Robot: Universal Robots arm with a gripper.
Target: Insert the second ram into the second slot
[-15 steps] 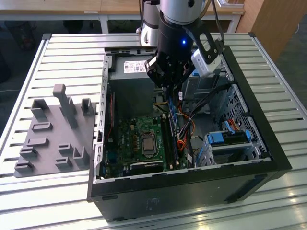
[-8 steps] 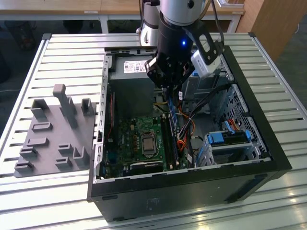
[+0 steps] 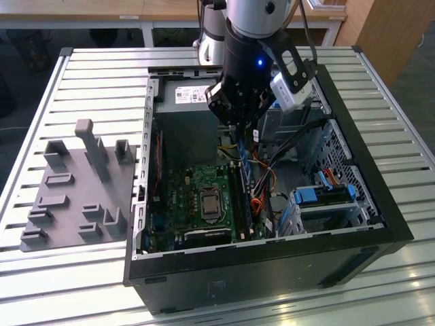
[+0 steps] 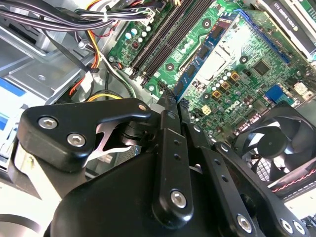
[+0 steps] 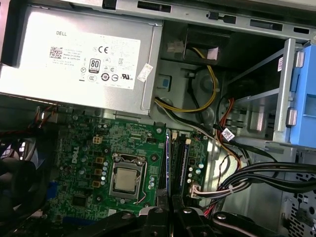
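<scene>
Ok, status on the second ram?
Gripper down at the slots. Second ram upright beside the processor socket, one end at the gripper; seating unclear. Cables alongside, not blocking.

The table [image 3: 102,81] is ribbed, shiny metal and the tray [image 3: 68,204] is dull grey plastic. The gripper [image 4: 169,104] is smooth black with bright metal screws [image 4: 178,199], and the power box [image 5: 29,84] is dull grey metal with a paper label [image 5: 94,61]

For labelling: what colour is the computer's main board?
The main board is green; best in the first wrist view.
</scene>
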